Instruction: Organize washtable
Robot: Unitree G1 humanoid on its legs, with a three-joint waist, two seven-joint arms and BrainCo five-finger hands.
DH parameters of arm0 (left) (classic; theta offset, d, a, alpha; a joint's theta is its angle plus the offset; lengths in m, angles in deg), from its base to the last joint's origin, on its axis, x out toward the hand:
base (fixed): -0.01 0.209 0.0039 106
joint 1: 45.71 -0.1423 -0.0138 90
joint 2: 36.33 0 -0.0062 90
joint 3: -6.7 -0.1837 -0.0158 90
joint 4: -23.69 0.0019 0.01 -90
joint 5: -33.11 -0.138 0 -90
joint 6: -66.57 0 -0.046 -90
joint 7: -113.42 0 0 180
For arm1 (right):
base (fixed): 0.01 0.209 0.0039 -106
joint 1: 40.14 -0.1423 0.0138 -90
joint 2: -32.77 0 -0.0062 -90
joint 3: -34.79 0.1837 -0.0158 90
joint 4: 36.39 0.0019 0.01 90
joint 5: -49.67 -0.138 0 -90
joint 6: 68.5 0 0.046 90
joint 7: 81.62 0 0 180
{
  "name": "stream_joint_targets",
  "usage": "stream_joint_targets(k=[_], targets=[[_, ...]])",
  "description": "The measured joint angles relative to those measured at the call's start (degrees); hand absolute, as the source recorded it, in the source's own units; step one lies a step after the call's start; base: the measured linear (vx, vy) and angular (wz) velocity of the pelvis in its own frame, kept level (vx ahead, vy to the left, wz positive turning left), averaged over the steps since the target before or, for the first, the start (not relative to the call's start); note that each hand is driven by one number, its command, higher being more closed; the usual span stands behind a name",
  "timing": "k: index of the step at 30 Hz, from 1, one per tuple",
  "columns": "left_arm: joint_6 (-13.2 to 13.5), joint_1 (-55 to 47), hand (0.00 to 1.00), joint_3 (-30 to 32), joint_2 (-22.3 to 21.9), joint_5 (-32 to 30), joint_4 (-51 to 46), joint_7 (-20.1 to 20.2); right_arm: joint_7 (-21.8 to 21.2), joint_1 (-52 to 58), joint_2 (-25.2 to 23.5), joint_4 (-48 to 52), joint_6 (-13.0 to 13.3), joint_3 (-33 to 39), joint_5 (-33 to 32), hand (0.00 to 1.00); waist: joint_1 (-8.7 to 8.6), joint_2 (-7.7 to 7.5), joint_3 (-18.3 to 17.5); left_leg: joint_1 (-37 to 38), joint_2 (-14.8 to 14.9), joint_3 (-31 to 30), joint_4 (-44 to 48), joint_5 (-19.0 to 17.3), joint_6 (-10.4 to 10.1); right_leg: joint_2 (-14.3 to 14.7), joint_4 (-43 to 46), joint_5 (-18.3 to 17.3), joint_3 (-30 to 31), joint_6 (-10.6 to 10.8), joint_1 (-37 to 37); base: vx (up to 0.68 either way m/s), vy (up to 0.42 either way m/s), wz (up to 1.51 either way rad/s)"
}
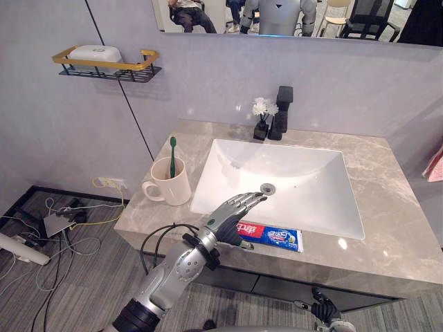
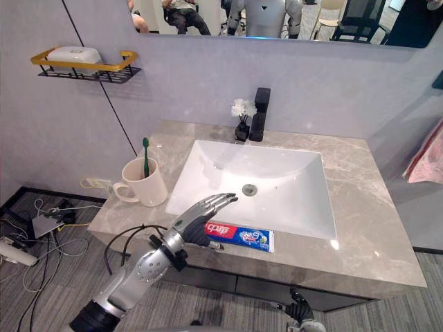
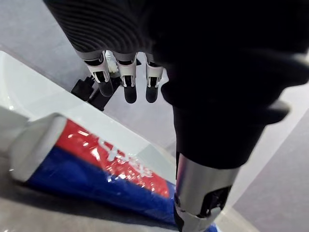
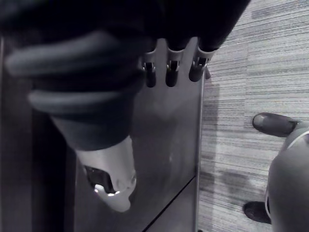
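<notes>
1. Surface: grey-veined marble washtable top against a grey wall, with a mirror above its far edge.
2. Sink: white rectangular basin sunk into the middle of the surface, with a drain in its floor.
3. Wall shelf: black wire with a gold rail, mounted far left above the surface. It carries a white soap box.
4. Left hand: reaches in from the near left over the near rim of the sink, above the left end of the toothpaste. The fingers are straight and spread forward, holding nothing. Whether the thumb touches the tube cannot be told.
5. Mug: cream, upright on the left of the surface just beside the sink, handle to the left.
6. Toothpaste tube: red and blue, lying flat on the near strip of the surface between the sink rim and the near edge, white cap end to the left.
7. Faucet: black, upright at the far rim of the sink.
8. Right hand: hangs low, below the near edge of the surface. The fingers are straight and relaxed, holding nothing.
9. Vase: small, dark, with white flowers, just left of the faucet.
10. Toothbrush: green, standing in the mug, head up.
</notes>
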Motion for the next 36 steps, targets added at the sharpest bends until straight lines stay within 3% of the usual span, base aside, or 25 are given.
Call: stream_joint_targets(k=[8,9,21,36], targets=[[-0.6,0.0,0.00,0.7,-0.6,-1.4,2.0,-1.2,-0.1,-0.7,-0.7,0.0,-0.1,0.0,0.0,0.00,-0.85,-0.25,0.3,0.5,0.1,0.6,-0.3,0.0,0.0,0.0,0.0,0.0,0.2,0.0,0.0,-0.03,0.001,-0.03],[-0.6,0.0,1.00,1.1,-0.8,-1.7,2.4,-1.3,-0.1,-0.8,-0.7,0.0,-0.1,0.0,0.0,0.00,-0.87,-0.28,0.4,0.6,0.1,0.7,-0.4,0.0,0.0,0.1,0.0,0.0,0.3,0.0,0.0,-0.04,0.002,-0.05],[-1.8,0.3,1.00,5.2,-4.1,-2.2,6.4,-2.5,-0.7,-1.6,-1.0,0.1,-0.2,-0.1,-0.1,0.00,-1.26,-0.29,0.8,1.3,0.3,2.1,-0.5,-0.1,-0.1,0.1,0.0,0.1,2.1,0.0,0.3,-0.01,0.008,-0.06],[-2.8,-2.3,1.00,10.7,-3.9,-0.3,7.2,-2.7,-0.9,-1.4,-1.3,2.3,-0.4,1.0,-1.3,0.00,-1.13,0.50,1.0,1.7,1.7,4.6,-0.4,-0.6,-0.8,1.4,-1.0,0.8,4.6,-0.9,-0.1,-0.02,-0.005,-0.08]])
